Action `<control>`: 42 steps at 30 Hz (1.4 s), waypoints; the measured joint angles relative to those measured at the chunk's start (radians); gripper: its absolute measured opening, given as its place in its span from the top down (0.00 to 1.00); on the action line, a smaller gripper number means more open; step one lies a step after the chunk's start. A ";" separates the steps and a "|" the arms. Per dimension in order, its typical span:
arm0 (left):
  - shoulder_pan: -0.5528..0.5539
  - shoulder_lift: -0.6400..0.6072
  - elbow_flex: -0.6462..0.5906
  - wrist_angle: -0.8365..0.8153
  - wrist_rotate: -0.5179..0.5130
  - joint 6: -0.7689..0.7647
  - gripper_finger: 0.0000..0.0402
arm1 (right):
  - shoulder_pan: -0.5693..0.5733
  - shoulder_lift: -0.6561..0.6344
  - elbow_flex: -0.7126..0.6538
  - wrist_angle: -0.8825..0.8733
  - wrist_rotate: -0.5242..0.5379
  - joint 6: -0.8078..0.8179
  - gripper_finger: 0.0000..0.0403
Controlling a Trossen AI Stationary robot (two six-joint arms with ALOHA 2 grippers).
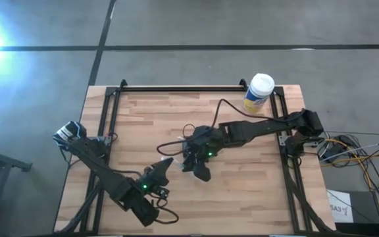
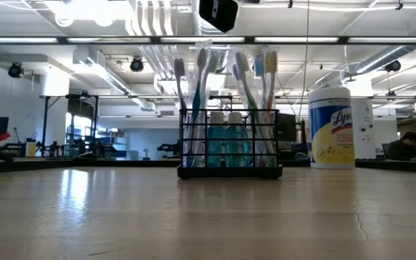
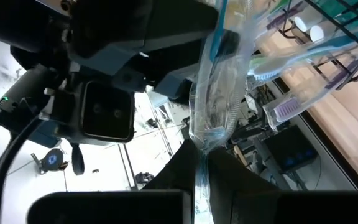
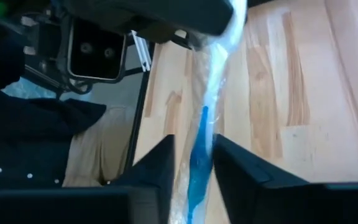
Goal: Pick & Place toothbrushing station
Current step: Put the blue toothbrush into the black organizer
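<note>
The toothbrushing station (image 2: 230, 144) is a black wire rack with several toothbrushes upright in it, standing on the wooden table; it also shows in the left wrist view (image 3: 344, 43). A blue toothbrush in a clear wrapper (image 3: 219, 93) is held in the air between both grippers. My left gripper (image 1: 165, 164) (image 3: 201, 158) is shut on one end. My right gripper (image 1: 199, 170) (image 4: 196, 152) has its fingers closed in on the wrapper's other part (image 4: 204, 124). My left gripper pinches the wrapper's flat, narrow end (image 3: 199, 146) between its two fingers, coming in about level. The wrapped toothbrush runs on past the fingers, clear of the table. My right gripper has the wrapped blue handle (image 4: 199, 162) between its two fingers, slanting down from the table's right. The fingers lie along the toothbrush, which is clear of the table.
A yellow canister with a white cap (image 1: 258, 92) (image 2: 331, 126) stands at the table's far right. A black frame (image 1: 176, 87) rims the table's far edge and sides. Bare wood lies at the near middle and far left.
</note>
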 joint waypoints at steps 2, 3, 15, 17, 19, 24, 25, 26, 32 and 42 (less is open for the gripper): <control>0.000 0.000 0.000 0.001 -0.001 0.000 0.95 | 0.000 -0.001 0.000 0.001 0.000 -0.028 0.82; 0.000 0.000 0.000 0.001 0.000 0.000 0.95 | 0.000 -0.001 0.000 0.001 0.000 -0.034 0.85; -0.050 -0.011 0.033 0.000 -0.006 -0.050 0.77 | 0.011 -0.019 0.008 -0.001 0.074 -0.160 0.95; -0.078 -0.020 0.044 0.002 -0.008 -0.067 0.72 | 0.018 -0.027 0.007 -0.003 0.110 -0.176 0.95; -0.110 -0.039 0.045 -0.001 -0.014 -0.105 0.67 | 0.028 -0.032 0.005 -0.005 0.155 -0.200 0.95; -0.197 -0.150 0.015 -0.065 0.079 -0.389 0.57 | 0.093 -0.038 0.003 0.003 0.270 -0.281 0.95; -0.210 -0.181 0.004 -0.086 0.152 -0.470 0.56 | 0.109 -0.038 0.001 0.010 0.297 -0.302 0.95; -0.219 -0.213 -0.009 -0.091 0.229 -0.549 0.55 | 0.124 -0.038 -0.006 0.027 0.326 -0.323 0.95; -0.223 -0.425 -0.226 0.128 0.448 -0.852 0.56 | 0.175 -0.045 -0.144 0.331 0.397 -0.391 0.96; -0.159 -0.553 -0.824 1.466 0.454 -0.708 0.64 | 0.168 -0.064 -0.520 0.987 0.421 -0.504 0.96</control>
